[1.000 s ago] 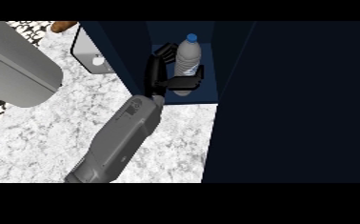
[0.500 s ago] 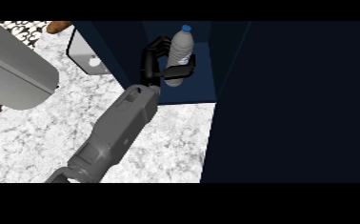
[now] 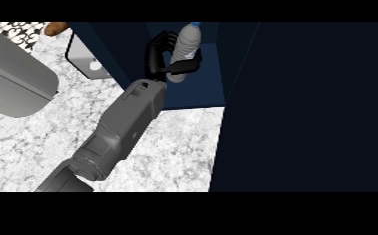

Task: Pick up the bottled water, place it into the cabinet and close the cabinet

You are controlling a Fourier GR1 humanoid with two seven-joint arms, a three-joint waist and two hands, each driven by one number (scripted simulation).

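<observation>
Deeper inside the cabinet (image 3: 193,96) now, right hand (image 3: 164,59) curled round the bottled water (image 3: 186,46), cap cut off

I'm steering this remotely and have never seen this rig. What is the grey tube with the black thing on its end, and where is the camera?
The camera sits at the robot's head and looks steeply down. The grey tube is a forearm, coming up from the lower edge over the marble counter. The black part is its hand, curled round a bottled water. The bottle is upright inside the dark blue cabinet. The dark panel at right looks like the cabinet door, open. I cannot tell which arm this is; no other hand shows.
</observation>
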